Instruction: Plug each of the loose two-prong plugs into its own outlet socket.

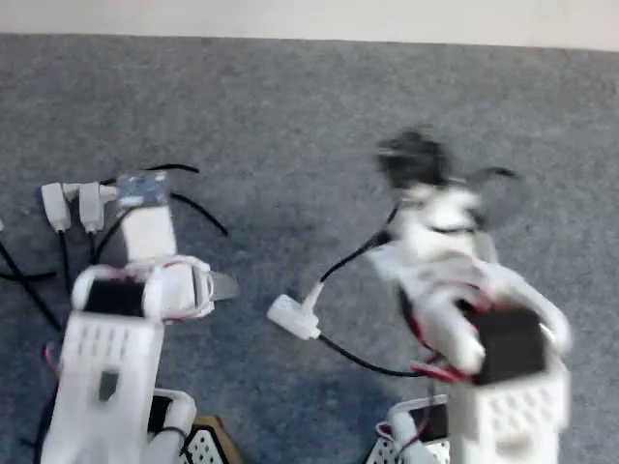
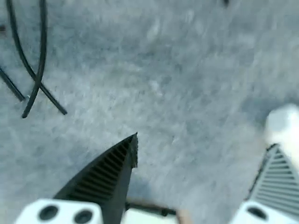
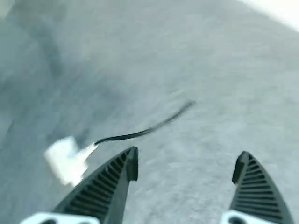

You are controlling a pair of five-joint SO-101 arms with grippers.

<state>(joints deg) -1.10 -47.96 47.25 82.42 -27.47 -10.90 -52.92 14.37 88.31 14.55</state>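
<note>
Far left on the bench (image 1: 290, 106), you've got a pair of white plugs (image 1: 73, 204) standing side by side, cords trailing back toward you. They may already be seated, but no socket is clear enough to call it, so count those two as unconfirmed.

Next across, your left arm (image 1: 106, 358). Its jaws are spread wide and hold nothing. In the wrist view there is only bare grey surface between the two fingers, with a couple of black cords (image 2: 35, 70) crossing off to one side. Nothing is touching either finger.

Mid-bench is the clear piece of work done: a plug (image 1: 293, 317) seated in its outlet socket between the two arms, the socket's black lead curling off toward the right arm's base. It's well apart from the pair at the left.

Then your right arm (image 1: 484, 329). Its jaws are parted wide too, and empty. Its wrist view puts the seated plug (image 3: 65, 161) just outside one finger, not between them. So you have the pickup and the plugging-in of that one behind you.
</note>
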